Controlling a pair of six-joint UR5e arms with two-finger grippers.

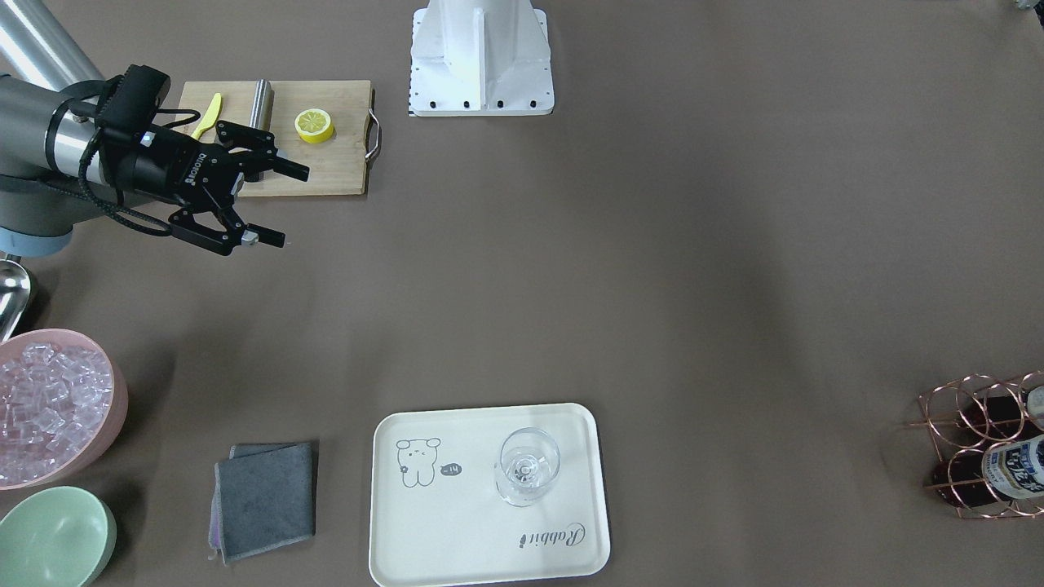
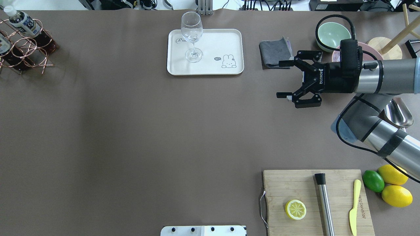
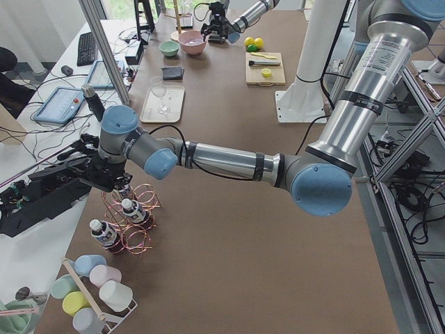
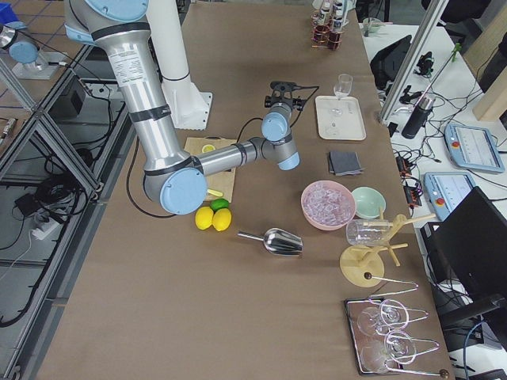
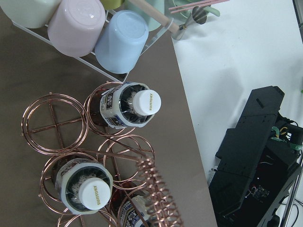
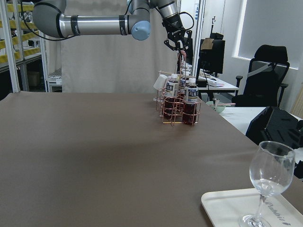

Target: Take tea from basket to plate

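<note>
Three tea bottles with white caps stand in the copper wire basket (image 5: pixel 52 127) at the table's far left end; two show clearly in the left wrist view (image 5: pixel 139 101) (image 5: pixel 94 194). The basket also shows in the overhead view (image 2: pixel 26 52). My left gripper (image 6: pixel 179 46) is closing around the basket's handle. The cream plate (image 2: pixel 213 39) lies at the far middle edge and holds a clear wine glass (image 2: pixel 192 32). My right gripper (image 2: pixel 280 78) is open and empty, hovering right of the plate.
A grey cloth (image 2: pixel 275 52), a pale green bowl (image 2: pixel 331 32) and a pink bowl of ice (image 1: pixel 49 408) lie right of the plate. A cutting board (image 2: pixel 315 200) carries a lemon half, knife and metal rod. Pastel cups (image 5: pixel 94 28) sit beside the basket.
</note>
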